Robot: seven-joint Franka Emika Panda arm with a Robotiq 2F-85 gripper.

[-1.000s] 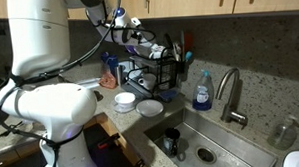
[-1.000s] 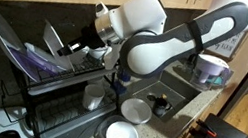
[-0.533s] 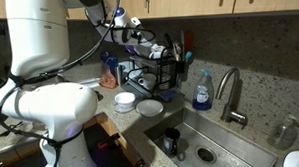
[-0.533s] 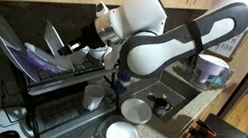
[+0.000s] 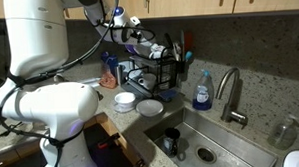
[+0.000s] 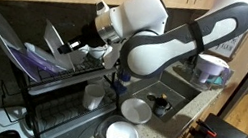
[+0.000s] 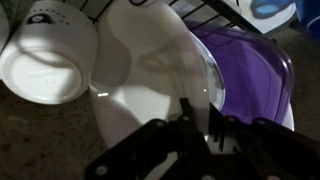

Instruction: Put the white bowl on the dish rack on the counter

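Observation:
In the wrist view the white bowl (image 7: 140,90) lies tilted on the upper tier of the black wire dish rack (image 6: 56,108), between a white mug (image 7: 45,55) and a purple dish (image 7: 250,70). My gripper (image 7: 195,125) has its two fingers close together over the bowl's rim and looks shut on it. In both exterior views the arm reaches to the rack's upper tier (image 5: 159,65), with the gripper (image 6: 80,49) among the dishes there. The bowl is visible at the gripper's fingertips in one of those views. The speckled counter (image 6: 179,114) lies beside the rack.
Two shallow white dishes (image 5: 125,99) (image 5: 150,108) sit on the counter in front of the rack. A steel sink (image 5: 207,152) with a faucet (image 5: 230,91) and a blue soap bottle (image 5: 202,92) is beside them. A mug (image 6: 93,96) stands in the rack's lower tier.

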